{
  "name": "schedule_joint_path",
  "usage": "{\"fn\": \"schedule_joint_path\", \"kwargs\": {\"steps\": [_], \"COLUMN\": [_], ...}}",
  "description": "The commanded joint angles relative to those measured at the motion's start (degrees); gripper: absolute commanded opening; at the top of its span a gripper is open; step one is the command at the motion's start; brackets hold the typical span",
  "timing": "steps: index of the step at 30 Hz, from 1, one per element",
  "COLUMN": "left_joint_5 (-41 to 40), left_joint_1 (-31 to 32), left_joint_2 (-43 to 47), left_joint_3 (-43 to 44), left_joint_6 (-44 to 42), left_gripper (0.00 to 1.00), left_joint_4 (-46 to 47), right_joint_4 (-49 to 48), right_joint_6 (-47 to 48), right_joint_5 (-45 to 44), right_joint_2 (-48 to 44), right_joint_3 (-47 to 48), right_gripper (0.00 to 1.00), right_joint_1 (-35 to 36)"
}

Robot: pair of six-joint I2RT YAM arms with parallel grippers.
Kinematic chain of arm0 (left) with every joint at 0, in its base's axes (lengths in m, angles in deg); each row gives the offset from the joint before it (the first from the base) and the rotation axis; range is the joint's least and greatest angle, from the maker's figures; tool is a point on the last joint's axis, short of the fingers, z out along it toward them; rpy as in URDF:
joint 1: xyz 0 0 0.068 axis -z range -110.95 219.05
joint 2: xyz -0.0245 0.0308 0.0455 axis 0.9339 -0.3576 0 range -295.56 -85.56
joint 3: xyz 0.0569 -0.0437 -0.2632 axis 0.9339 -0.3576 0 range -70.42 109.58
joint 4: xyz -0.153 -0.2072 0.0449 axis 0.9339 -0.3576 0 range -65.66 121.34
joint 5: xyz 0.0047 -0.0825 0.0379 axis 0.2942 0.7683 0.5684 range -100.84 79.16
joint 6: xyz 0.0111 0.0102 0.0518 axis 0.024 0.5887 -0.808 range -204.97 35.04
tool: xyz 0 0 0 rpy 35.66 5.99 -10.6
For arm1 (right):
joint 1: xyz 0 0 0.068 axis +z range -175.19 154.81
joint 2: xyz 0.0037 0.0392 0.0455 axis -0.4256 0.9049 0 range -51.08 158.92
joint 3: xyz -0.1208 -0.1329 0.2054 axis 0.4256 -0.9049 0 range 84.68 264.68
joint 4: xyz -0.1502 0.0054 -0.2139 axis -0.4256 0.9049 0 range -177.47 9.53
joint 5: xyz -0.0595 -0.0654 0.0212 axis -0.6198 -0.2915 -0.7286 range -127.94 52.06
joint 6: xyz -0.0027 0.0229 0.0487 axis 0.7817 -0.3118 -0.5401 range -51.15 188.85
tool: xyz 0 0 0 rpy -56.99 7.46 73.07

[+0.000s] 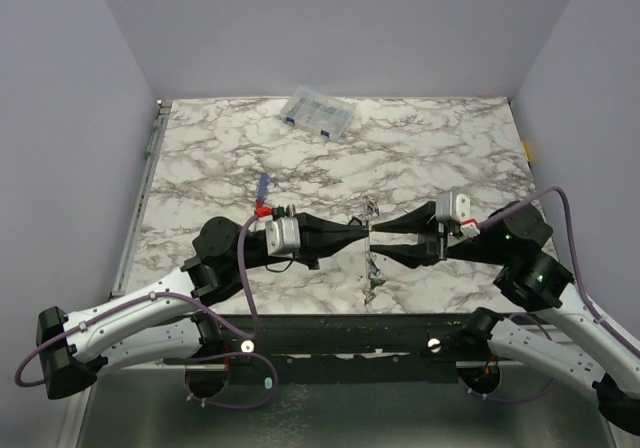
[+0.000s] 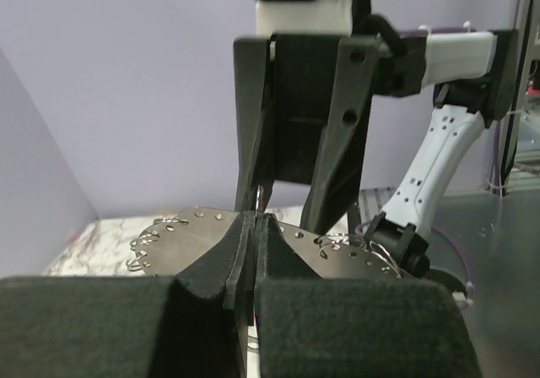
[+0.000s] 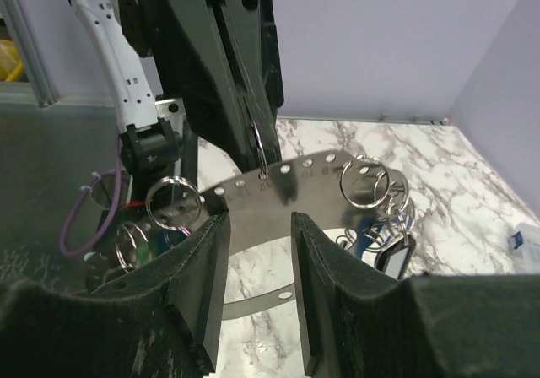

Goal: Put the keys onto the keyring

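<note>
Item: keyring (image 3: 325, 174), held up over the near-centre of the marble table (image 1: 450, 158) between the two arms. Nearest, in the right wrist view, the right gripper (image 3: 260, 226) stands with its padded fingers (image 3: 202, 268) parted. They frame a bare stretch of the ring without pinching it, so it has hold of nothing. Just beyond, the left gripper (image 3: 257, 146) comes in from the opposite side, fully closed, nipping the ring's upper edge. Its own wrist view shows its jaws pressed together on the metal. Form: the keyring reads as a thin flat grey strip curved into a hoop and pierced along its length with small holes. Several small split rings (image 3: 173, 202) hang through them. Keys (image 1: 373, 273) dangle in a cluster below the ring, one with a dark tag (image 3: 392, 258); how many there are cannot be told. Handling, by judgement: light, stiff but springy, and slick. Pinched at one edge it is likely to pivot, and the hanging keys to swing. It is best taken on a bare stretch between the split rings, flat faces against the pads. Farther back: a red-and-blue screwdriver (image 1: 262, 193) lies on the table. At the far edge sits a clear compartment box (image 1: 318, 114).
</note>
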Motion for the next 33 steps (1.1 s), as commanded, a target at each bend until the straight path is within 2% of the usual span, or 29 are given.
{"fn": "schedule_joint_path", "kwargs": {"steps": [1, 18, 28, 33], "left_joint_5": [2.8, 3.6, 4.0, 3.4], "left_joint_1": [0.0, 0.0, 0.0, 0.0], "left_joint_2": [1.3, 1.3, 0.5, 0.2], "left_joint_3": [0.2, -1.0, -0.5, -0.3], "left_joint_6": [2.5, 2.9, 2.9, 0.5], "left_gripper": [0.00, 0.00, 0.00, 0.00], "left_joint_4": [8.5, 7.4, 6.6, 4.5], "right_joint_4": [-2.4, 1.9, 3.6, 4.8], "right_joint_6": [-1.4, 1.0, 1.6, 1.9], "right_joint_5": [4.1, 3.6, 4.9, 4.7], "right_joint_2": [1.5, 3.9, 6.8, 6.8], "right_joint_3": [1.1, 6.0, 7.5, 8.5], "right_gripper": [0.42, 0.41, 0.36, 0.35], "right_joint_1": [0.2, 0.2, 0.2, 0.2]}}
